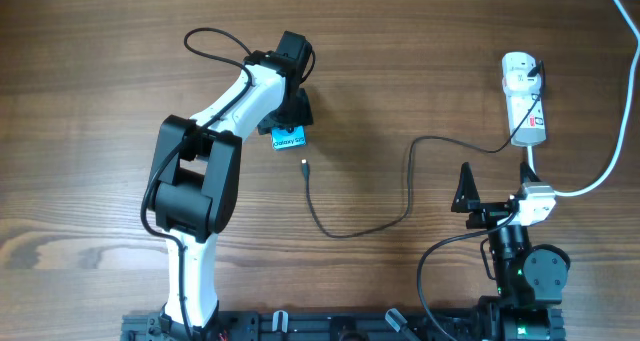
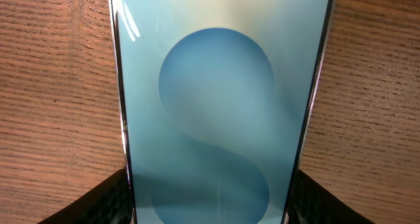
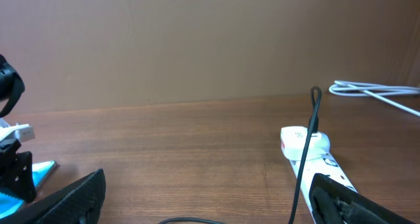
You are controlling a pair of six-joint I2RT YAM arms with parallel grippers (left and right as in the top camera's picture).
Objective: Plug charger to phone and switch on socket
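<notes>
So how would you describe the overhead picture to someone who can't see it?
On a wooden table, the left tool grips a blue-screened phone. A black charger cable snakes from its loose tip beside the phone to a white socket strip on the right, where the right tool sits open.

White left arm [image 1: 240, 101], black joints, black left claw [image 1: 292, 116], looping cable [image 1: 205, 43]

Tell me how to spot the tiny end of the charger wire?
Find the white-and-black left arm over the wooden table; the blue phone peeks out under its end. Just beside the phone, toward the robot's base, lies the tiny tip of the charger. Its cable is thin and black, unlike the thick white cable far right.
</notes>
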